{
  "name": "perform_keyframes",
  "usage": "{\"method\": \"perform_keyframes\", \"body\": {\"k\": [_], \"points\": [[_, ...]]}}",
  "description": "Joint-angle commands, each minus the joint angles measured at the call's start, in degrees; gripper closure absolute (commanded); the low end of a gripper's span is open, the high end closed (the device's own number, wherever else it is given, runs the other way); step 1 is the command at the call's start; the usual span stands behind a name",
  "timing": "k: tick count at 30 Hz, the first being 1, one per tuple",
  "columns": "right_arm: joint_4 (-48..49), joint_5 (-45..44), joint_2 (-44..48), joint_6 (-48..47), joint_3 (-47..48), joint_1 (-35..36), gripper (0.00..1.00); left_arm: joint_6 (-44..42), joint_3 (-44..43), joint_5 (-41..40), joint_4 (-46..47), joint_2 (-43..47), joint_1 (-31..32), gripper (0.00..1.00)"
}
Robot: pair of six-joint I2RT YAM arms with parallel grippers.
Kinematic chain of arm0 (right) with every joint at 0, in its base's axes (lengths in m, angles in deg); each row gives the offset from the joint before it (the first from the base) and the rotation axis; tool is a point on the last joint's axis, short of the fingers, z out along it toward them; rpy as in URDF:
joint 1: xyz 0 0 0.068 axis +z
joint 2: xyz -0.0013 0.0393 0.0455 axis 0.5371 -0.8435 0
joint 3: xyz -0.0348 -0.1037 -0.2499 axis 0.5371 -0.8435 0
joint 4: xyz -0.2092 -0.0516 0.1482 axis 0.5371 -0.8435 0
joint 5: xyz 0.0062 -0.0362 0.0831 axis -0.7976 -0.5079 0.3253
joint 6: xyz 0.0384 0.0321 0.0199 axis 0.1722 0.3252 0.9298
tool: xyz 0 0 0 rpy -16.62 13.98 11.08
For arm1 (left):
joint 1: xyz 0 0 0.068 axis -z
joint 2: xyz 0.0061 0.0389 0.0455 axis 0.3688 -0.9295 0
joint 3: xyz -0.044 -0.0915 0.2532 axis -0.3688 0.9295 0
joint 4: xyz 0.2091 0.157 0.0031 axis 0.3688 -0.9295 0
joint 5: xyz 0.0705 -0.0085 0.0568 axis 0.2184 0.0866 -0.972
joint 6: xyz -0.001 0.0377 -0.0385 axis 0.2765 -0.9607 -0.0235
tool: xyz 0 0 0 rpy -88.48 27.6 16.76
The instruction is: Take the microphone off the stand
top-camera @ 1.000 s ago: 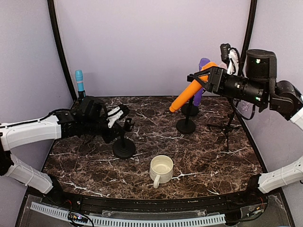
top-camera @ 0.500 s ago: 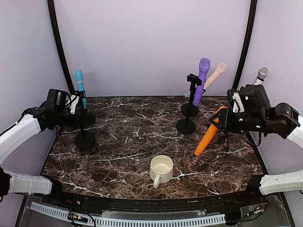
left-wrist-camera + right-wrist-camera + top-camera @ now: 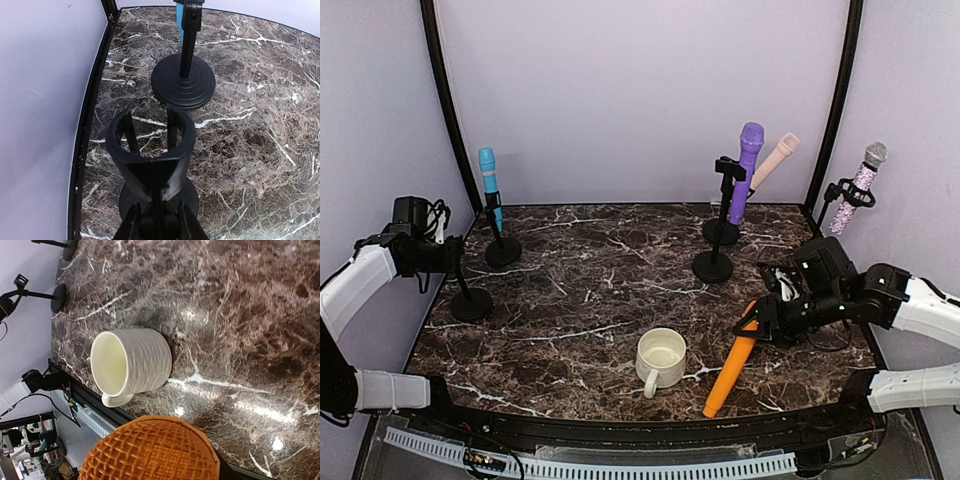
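Since the earlier frame my right gripper (image 3: 763,316) has carried the orange microphone (image 3: 732,362) down from high over the back stands to the front right of the table (image 3: 600,262). My left gripper (image 3: 446,258) has drawn the empty stand (image 3: 470,303) from mid-table to the far left edge.

1. Right hand: the fingers are clamped on the orange microphone close to its mesh head, which fills the bottom of the right wrist view. The handle slants down and forward, so the free end meets the table first. I cannot tell whether that end is already touching.
2. Left hand: the fingers are pressed together on the post of the empty stand, just below its clip (image 3: 150,150). I judge this grip was kept to steady the stand while the microphone came free, and to park it clear of the working area.
3. Task status: the microphone is out of its stand and well apart from it. What remains, by my judgement, is to lay it flat.
4. Caution: the mug (image 3: 661,358) sits just left of the handle, so I would lower the microphone away from it.
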Motion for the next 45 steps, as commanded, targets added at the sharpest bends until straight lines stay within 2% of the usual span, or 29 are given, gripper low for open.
{"method": "perform_keyframes", "body": {"k": [1, 5, 14, 18, 22, 23, 32, 41, 45], "points": [[13.1, 5.4, -0.8, 4.9, -3.6, -0.3, 0.77, 1.4, 1.5, -0.7, 4.7, 0.6, -0.6, 1.0], [17.4, 3.7, -2.4, 6.9, -7.3, -0.3, 0.75, 1.6, 1.6, -0.8, 4.7, -0.2, -0.6, 0.96], [25.2, -3.6, -11.7, 9.0, -12.6, -0.3, 0.62, 1.6, 2.2, 0.1, 5.4, 1.5, -0.5, 0.49], [27.1, -6.5, -15.2, 9.2, -12.2, -0.3, 0.58, 1.6, 3.0, 0.5, 6.4, 3.8, -0.6, 0.37], [28.3, -8.9, -16.8, 10.0, -12.0, -0.3, 0.52, 1.6, 3.6, 0.4, 7.1, 5.7, -0.6, 0.31], [28.2, -9.7, -17.1, 10.1, -11.9, -0.3, 0.5, 1.6, 3.8, 0.3, 7.2, 6.3, -0.6, 0.25], [27.3, -13.0, -18.0, 10.2, -11.2, -0.3, 0.25, 1.3, 5.0, 0.5, 8.6, 10.2, -0.5, 0.23], [25.5, -15.0, -15.2, 9.2, -10.5, -0.3, 0.19, 0.8, 5.6, 0.8, 9.3, 11.5, -0.6, 0.23], [25.8, -16.6, -12.1, 8.1, -10.1, -0.3, 0.18, 0.6, 5.0, 6.0, 10.6, 11.4, -0.6, 0.23]]}}
